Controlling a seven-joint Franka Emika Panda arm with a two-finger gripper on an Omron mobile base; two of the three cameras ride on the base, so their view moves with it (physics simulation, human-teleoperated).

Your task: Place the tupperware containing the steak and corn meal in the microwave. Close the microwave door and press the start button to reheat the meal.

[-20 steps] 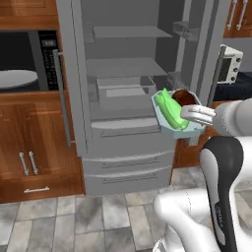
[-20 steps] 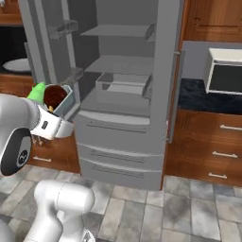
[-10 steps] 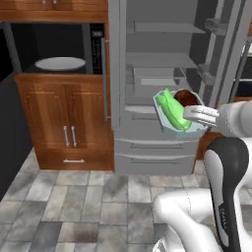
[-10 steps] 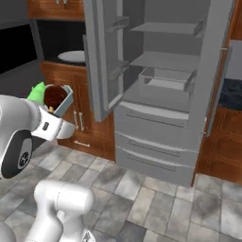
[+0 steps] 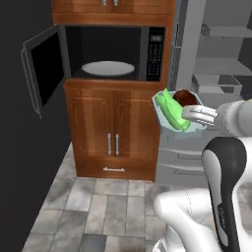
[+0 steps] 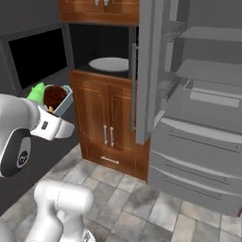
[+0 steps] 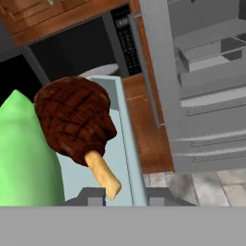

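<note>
Pale blue-grey tupperware (image 5: 173, 114) sits tilted in your gripper (image 5: 193, 116), jaws pinching its rim, held in air right of microwave (image 5: 110, 50) and below its cavity level. Green corn (image 5: 172, 111) and brown steak (image 7: 74, 121) lie inside tub. Microwave door (image 5: 42, 70) stands swung open to left, turntable (image 5: 110, 68) bare. Wooden cabinet (image 5: 114, 129) sits beneath microwave; open grey fridge (image 6: 198, 118) stands to right.

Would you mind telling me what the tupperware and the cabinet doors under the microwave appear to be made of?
The tupperware looks like thin translucent plastic: pale blue-grey walls with the green food showing through. The cabinet doors under the microwave look like varnished wood: reddish brown with visible grain and a slight sheen. Their handles appear to be brushed metal.
</note>
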